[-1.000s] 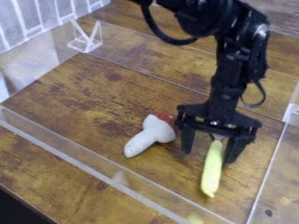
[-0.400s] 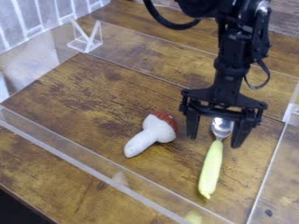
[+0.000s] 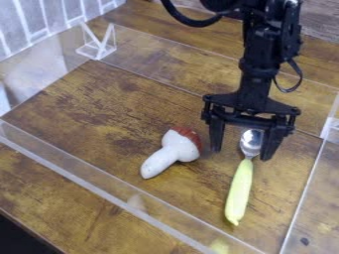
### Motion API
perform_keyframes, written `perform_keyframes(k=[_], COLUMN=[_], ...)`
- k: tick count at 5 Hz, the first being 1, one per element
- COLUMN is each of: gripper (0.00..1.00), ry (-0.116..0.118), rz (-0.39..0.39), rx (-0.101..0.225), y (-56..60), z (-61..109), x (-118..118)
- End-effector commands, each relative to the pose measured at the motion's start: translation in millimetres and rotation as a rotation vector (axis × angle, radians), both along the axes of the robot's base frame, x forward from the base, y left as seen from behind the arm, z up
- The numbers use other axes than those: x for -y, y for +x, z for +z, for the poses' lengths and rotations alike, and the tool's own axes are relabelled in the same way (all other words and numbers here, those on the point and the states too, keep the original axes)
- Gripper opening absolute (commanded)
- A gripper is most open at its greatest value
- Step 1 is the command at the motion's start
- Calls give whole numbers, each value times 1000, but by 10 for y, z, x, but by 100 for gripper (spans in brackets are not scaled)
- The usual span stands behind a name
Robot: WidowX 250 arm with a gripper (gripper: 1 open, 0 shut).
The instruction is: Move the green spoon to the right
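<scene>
The small spoon with a thick yellow-green plastic handle and a shiny silver metal bowl (image 3: 241,185) is seen lying on the brown wooden counter (image 3: 99,114), at about four o'clock from the middle of the view, its bowl pointed toward twelve and its handle toward six. The white toy mushroom with a red cap (image 3: 169,155) is placed at nine to ten o'clock from the handle, apart from it. The black gripper (image 3: 249,149) is spread wide above the bowl end, with nothing pinched. The spoon already lies right of the mushroom, so the move may be judged complete, with only retreat left; it was shifted slightly.
</scene>
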State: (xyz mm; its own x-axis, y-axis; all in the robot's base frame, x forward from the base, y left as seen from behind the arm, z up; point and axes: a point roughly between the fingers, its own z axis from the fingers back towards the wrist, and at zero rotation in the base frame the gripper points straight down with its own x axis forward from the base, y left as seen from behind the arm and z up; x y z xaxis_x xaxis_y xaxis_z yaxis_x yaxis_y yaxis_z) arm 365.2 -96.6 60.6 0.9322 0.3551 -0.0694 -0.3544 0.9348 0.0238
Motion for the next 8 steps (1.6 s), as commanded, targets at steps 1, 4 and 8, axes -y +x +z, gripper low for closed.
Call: perform_keyframes(k=[1,4,8], gripper=[100,100,100], ry=[-27,-67,-109], rz=[13,-199,-338], rx=[74,58,35], y=[105,-120,-342], z=[309,621,581], x=[-100,68,356])
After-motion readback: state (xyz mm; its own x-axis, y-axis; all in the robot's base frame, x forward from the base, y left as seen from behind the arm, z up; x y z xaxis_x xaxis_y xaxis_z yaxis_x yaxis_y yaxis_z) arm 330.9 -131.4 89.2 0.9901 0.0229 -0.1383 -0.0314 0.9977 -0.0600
